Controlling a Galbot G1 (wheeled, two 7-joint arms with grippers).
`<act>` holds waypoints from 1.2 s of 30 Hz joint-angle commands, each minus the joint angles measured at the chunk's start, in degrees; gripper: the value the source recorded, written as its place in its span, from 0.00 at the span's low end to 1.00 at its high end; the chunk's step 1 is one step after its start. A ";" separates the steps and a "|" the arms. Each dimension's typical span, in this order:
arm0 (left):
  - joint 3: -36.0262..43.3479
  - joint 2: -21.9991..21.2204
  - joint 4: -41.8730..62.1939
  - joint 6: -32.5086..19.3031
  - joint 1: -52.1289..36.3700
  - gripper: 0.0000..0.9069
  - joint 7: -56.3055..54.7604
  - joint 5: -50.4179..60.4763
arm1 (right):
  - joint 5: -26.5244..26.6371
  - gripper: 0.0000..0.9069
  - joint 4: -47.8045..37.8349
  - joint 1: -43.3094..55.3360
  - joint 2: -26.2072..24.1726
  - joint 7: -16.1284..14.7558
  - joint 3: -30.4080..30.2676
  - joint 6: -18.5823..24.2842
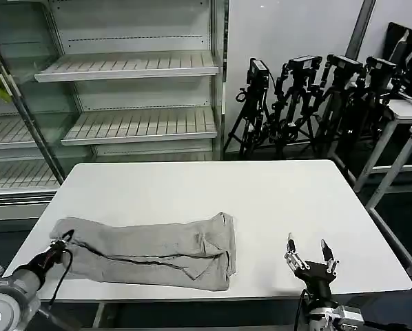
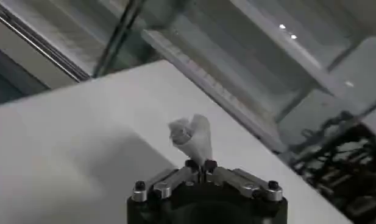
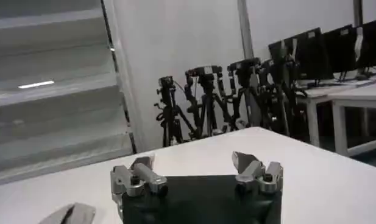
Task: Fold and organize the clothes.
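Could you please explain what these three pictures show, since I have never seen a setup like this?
This is a two-armed robot at a white table. One picture comes from a camera on its head, looking down at the table; the other two come from cameras on its wrists. A grey T-shirt, partly folded into a long strip, lies near the front edge. The left end effector is shut on the T-shirt's left end; its wrist camera shows a pinch of fabric between the fingertips. The right end effector is open and holds nothing, over the table's front right part. Behind stand shelves and camera tripods.
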 commanded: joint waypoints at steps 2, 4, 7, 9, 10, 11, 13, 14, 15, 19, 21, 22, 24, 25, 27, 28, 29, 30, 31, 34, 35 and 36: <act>13.58 -8.31 -11.10 -0.72 0.70 0.06 -1.56 -11.53 | -0.33 1.00 0.83 -1.80 0.65 -0.19 0.08 0.76; 17.61 -10.64 -12.45 -1.78 -0.01 0.07 -2.73 -11.42 | -0.89 1.00 1.81 -3.85 1.24 -0.39 -0.10 1.65; 22.69 -13.41 -10.77 -3.19 -4.17 0.07 -3.48 -10.28 | -1.32 1.00 0.60 -2.42 2.18 -0.30 -0.63 1.52; 26.25 -15.07 -10.00 -3.80 -6.22 0.06 -3.54 -8.57 | -1.50 1.00 -0.04 -2.32 2.40 -0.30 -0.90 1.55; 27.48 -15.82 -10.00 -3.79 -6.70 0.07 -3.51 -7.47 | -1.60 1.00 -0.07 -2.68 2.50 -0.33 -0.93 1.73; 28.68 -16.48 -9.74 -3.90 -6.98 0.07 -3.56 -7.08 | -1.70 1.00 -0.25 -2.86 2.62 -0.33 -0.99 1.94; 30.58 -17.66 -7.92 -4.00 -9.19 0.07 -3.56 -6.26 | -1.74 1.00 -1.07 -2.10 2.71 -0.32 -1.06 1.75; 31.10 -17.91 -7.36 -4.04 -9.29 0.07 -3.53 -6.00 | -1.77 1.00 -1.20 -2.10 2.70 -0.32 -1.08 1.77; 31.89 -18.36 -6.63 -4.12 -9.62 0.07 -3.49 -5.03 | -1.77 1.00 -1.14 -2.33 2.62 -0.32 -1.10 1.81; 34.89 -18.69 -2.43 -4.44 -11.24 0.06 -2.99 -1.48 | -1.62 1.00 -1.32 -2.11 2.39 -0.58 -0.85 1.89; 36.10 -18.46 -1.31 -4.86 -11.38 0.07 -3.07 -0.18 | -1.51 1.00 -1.15 -2.22 2.31 -0.59 -0.70 1.90; 36.47 -18.22 -0.66 -4.86 -11.58 0.07 -3.00 0.05 | -1.52 1.00 -1.24 -2.03 2.28 -0.59 -0.68 1.86; 36.96 -17.99 0.00 -4.86 -11.64 0.14 -2.64 1.21 | -1.53 1.00 -1.23 -2.05 2.26 -0.58 -0.62 1.82; 37.06 -17.98 0.37 -4.86 -11.70 0.79 -2.37 1.84 | -1.44 1.00 -1.17 -2.21 2.18 -0.61 -0.53 1.89; 37.07 -17.83 0.75 -4.23 -11.96 1.00 -2.34 3.75 | -1.64 1.00 -1.30 -2.10 2.23 -0.68 -0.65 1.91; 37.35 -17.72 0.29 -4.35 -11.80 1.00 -2.25 5.59 | -1.82 1.00 -1.24 -2.18 2.26 -0.72 -0.71 1.98; 37.40 -17.40 -0.72 -4.56 -11.19 1.00 -1.99 6.81 | -1.86 1.00 -1.13 -2.25 2.30 -0.72 -0.76 1.98; 37.26 -17.03 -1.98 -4.21 -10.83 1.00 -1.79 6.92 | -1.86 1.00 -1.06 -2.27 2.33 -0.72 -0.82 1.98; 36.98 -16.72 -3.06 -4.02 -10.41 1.00 -1.62 6.88 | -1.94 1.00 -1.03 -2.24 2.35 -0.73 -0.88 1.98; 35.36 -16.08 -6.78 -4.28 -9.12 1.00 -0.88 6.38 | -2.12 1.00 -0.72 -2.43 2.39 -0.65 -0.99 1.96; 34.27 -15.92 -7.81 -4.57 -8.89 1.00 -0.50 5.64 | -2.12 1.00 -0.63 -2.47 2.44 -0.64 -1.00 1.91; 33.16 -15.77 -8.53 -4.88 -8.69 1.00 0.02 5.18 | -2.25 1.00 -0.46 -2.54 2.50 -0.63 -1.01 1.87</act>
